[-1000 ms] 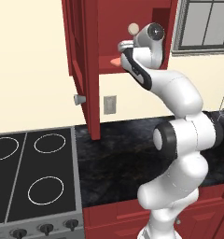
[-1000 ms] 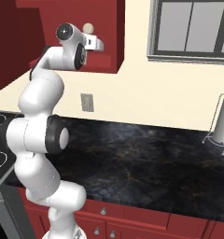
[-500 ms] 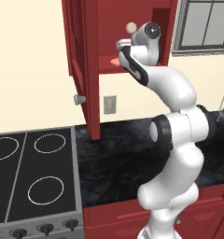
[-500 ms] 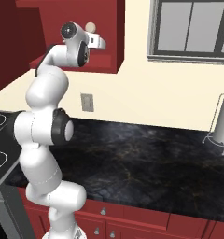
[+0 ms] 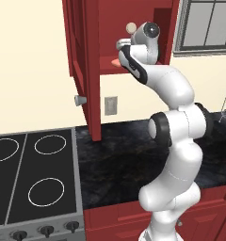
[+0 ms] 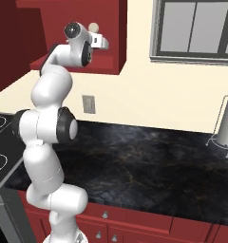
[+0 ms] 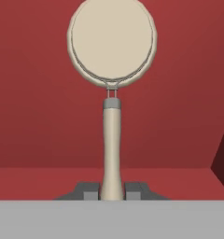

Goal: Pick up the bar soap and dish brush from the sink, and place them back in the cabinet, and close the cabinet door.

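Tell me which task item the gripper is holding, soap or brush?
The dish brush: the gripper is shut on its handle. The pink bar soap lies on the cabinet shelf.

Arm raised into open cabinet, dish brush head up, bar soap on shelf

The light was even and bright, rendered flat and sharp; the worktop showed faint sheen, and the cabinet interior held soft shadow.
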Controlling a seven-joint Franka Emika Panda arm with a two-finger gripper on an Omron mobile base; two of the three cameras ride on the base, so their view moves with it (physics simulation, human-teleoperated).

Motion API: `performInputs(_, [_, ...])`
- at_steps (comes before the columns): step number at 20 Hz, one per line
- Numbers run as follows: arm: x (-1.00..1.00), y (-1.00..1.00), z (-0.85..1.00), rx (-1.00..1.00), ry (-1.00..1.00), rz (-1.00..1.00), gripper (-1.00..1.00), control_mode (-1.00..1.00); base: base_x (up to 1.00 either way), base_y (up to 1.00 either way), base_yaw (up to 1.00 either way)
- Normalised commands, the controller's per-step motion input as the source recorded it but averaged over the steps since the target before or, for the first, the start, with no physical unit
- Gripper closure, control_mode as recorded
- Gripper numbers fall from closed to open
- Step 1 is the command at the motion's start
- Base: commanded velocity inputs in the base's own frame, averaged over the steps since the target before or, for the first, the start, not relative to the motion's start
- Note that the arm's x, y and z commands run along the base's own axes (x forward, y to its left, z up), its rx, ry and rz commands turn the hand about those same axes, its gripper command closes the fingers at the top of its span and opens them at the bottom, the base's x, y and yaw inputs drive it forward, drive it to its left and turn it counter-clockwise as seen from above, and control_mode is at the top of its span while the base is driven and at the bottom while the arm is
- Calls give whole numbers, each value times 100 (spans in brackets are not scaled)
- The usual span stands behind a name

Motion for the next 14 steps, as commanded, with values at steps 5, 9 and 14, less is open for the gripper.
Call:
performInputs(5, [22, 0, -19, 0, 0, 0, 100, -100, 0, 0, 0])
performInputs(9, [19, 0, -7, 0, 0, 0, 100, -100, 0, 0, 0])
performInputs(14, [18, 0, 0, 0, 3, 0, 100, -100, 0, 0, 0])
